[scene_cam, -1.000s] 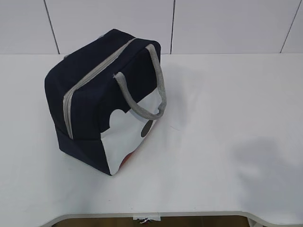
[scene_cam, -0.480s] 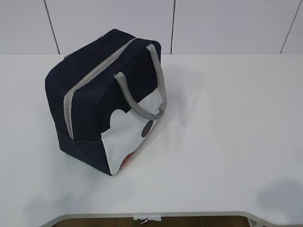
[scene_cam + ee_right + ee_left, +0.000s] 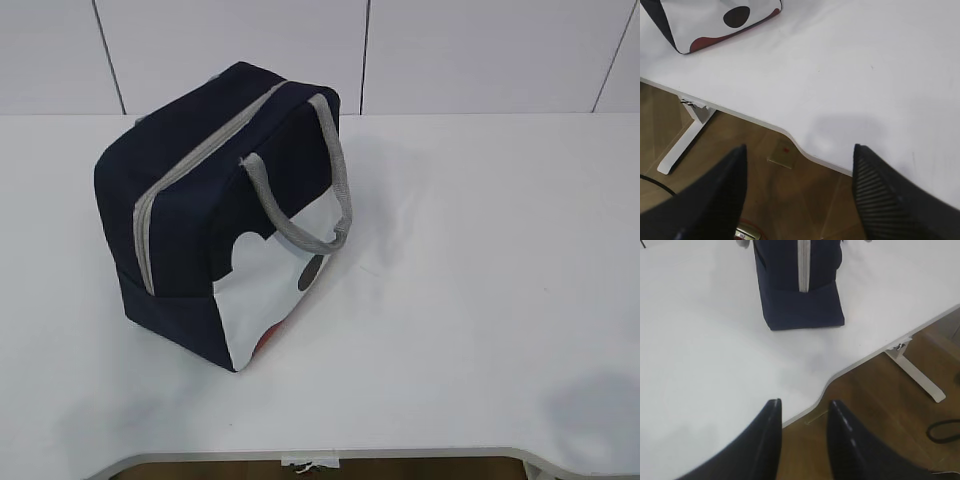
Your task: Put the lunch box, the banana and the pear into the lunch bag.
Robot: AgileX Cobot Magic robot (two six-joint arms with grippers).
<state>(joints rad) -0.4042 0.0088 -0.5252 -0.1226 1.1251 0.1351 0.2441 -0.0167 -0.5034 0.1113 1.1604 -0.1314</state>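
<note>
Exterior view, navy lunch bag, grey zipper closed, upright

Looks like lab or test room: plain white tabletop on white metal legs, white panelled wall behind, brown wood-look floor, black cable loose on floor.

Our left gripper hangs with its two dark fingers a narrow gap apart, nothing between them. Our right gripper has its ridged fingers spread wide, also empty. Neither arm shows in the exterior view.
</note>
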